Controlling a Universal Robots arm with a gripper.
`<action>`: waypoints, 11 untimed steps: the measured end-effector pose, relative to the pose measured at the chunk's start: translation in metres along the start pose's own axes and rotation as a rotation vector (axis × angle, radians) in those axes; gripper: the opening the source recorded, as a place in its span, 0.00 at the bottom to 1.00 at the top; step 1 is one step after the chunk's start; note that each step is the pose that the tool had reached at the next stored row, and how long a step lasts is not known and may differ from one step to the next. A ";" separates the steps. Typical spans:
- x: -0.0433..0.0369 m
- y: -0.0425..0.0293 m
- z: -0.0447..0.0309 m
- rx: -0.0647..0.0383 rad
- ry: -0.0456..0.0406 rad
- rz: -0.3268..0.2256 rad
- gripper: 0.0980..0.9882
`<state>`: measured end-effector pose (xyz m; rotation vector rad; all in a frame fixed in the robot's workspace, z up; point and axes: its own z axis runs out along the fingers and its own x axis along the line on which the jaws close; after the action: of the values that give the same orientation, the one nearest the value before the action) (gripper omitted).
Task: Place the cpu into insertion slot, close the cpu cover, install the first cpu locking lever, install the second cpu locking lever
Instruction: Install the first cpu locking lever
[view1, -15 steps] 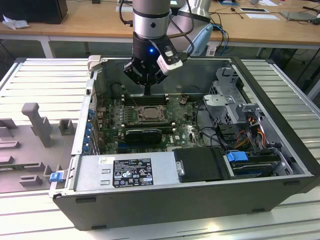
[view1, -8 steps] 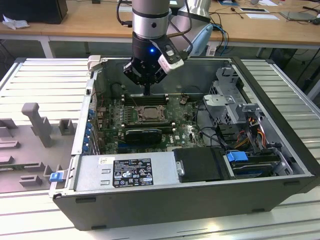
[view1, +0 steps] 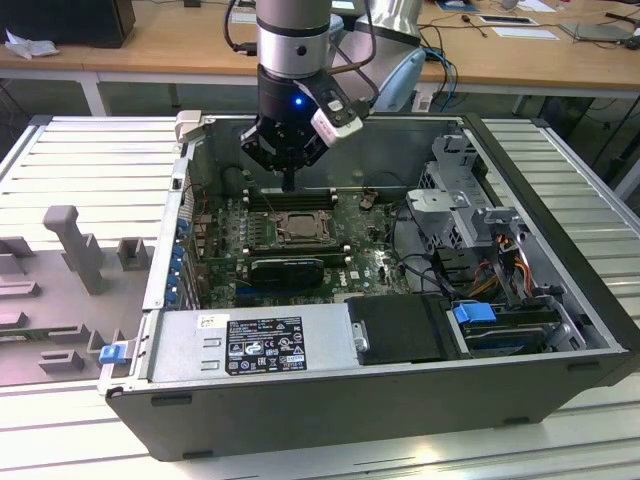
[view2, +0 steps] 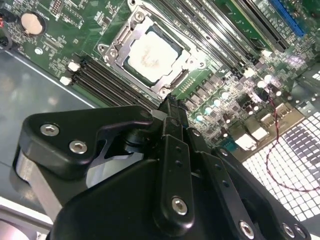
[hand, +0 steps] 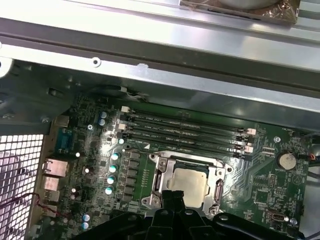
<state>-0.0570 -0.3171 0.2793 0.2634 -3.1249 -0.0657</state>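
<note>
Black gripper (view2: 169, 103), its fingers pressed together with nothing between them, hangs just beside the insertion slot (view2: 172, 79) (likely set to push rather than grasp). The cpu (view2: 150, 54) lies seated there, with the cpu cover (view2: 116, 47) flat around it.

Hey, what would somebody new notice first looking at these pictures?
An open computer case lies on a slatted table, with the robot's hand hanging just above its green motherboard. Near the hand's tip, the pale cpu lies framed by the silvery cpu cover.
</note>
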 end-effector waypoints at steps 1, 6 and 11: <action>0.0037 0.0006 0.0001 0.000 -0.0005 -0.001 0.01; 0.0109 0.0018 0.0011 0.000 -0.0019 -0.003 0.01; 0.0210 0.0033 0.0059 0.001 -0.0127 -0.012 0.01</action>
<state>-0.0783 -0.3171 0.2736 0.2828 -3.1363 -0.0663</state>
